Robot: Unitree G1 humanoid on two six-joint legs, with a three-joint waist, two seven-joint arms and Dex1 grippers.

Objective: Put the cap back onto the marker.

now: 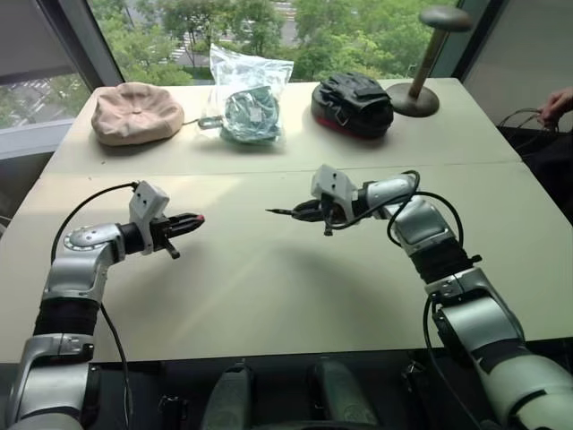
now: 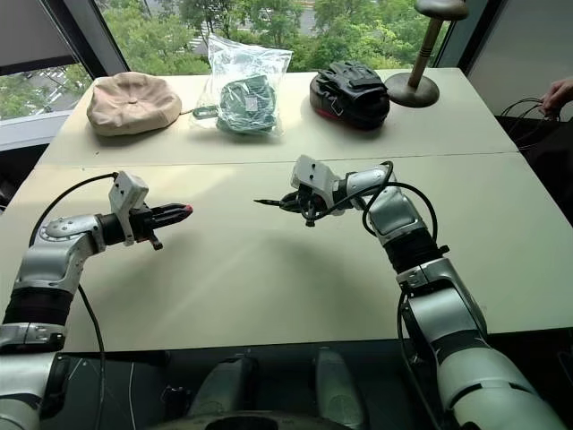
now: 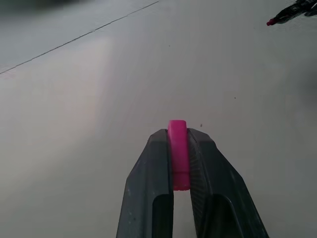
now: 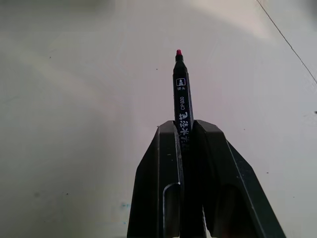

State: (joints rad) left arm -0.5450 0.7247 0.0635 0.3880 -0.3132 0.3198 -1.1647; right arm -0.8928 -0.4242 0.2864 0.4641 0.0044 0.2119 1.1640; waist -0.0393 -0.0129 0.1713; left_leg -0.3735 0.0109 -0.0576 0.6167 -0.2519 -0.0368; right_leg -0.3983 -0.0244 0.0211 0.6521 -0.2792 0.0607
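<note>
I've got the cap (image 3: 178,153) pinched between my left gripper's (image 1: 190,221) fingers, pink end poking out, up above the table (image 1: 269,296). The marker (image 4: 181,101) is clamped in my right gripper (image 1: 304,213), bare tip aimed at the cap, the two well apart. Behind: a hat (image 1: 136,112), bagged item (image 1: 251,103), black glove (image 1: 353,103).

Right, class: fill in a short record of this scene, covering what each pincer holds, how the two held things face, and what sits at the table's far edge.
left pincer: shut on the short bright pink plastic cap
right pincer: shut on the slim black-barrelled marker, tip bare
facing: marker tip points toward the cap, gap between them
capped: not yet
far edge: beige cap, clear plastic bag, black helmet
</note>
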